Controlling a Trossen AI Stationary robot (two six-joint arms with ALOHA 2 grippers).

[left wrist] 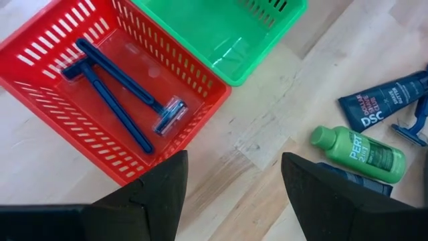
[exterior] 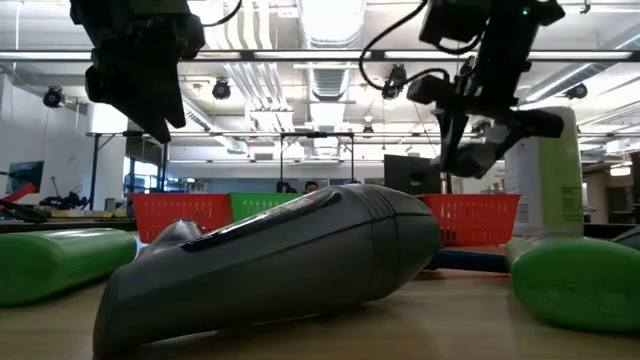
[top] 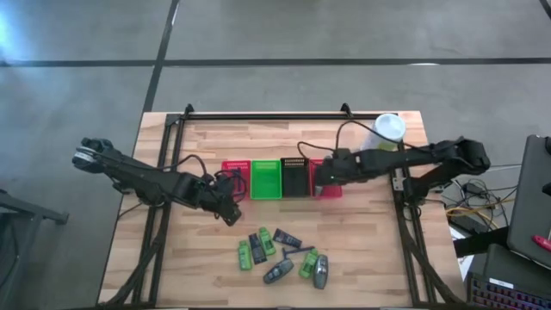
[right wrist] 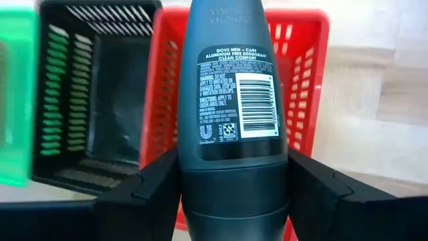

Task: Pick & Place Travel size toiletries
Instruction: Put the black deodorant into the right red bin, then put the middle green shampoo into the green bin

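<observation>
Right gripper (right wrist: 231, 194) is clamped on a grey deodorant bottle (right wrist: 231, 100), one finger on each side; barcode label faces the wrist camera. In the overhead frame it sits right of centre, above the right-hand red basket (top: 330, 191), next to the black basket (top: 294, 178). The right arm reaches in from the right edge, stretched nearly flat towards centre.

Left gripper (top: 231, 213) is spread wide and holds nothing. It sits left of centre, just below the left red basket (left wrist: 40, 53). Two blue razors (left wrist: 110, 90) lie in that basket; the green basket (left wrist: 227, 33) beside it looks bare. The left arm angles in from the left edge.

Remaining toiletries (top: 280, 254) are clustered at lower centre of the table (top: 362, 258): green bottles, dark tubes, grey bottles. White canister (top: 387, 129) is at upper right.
</observation>
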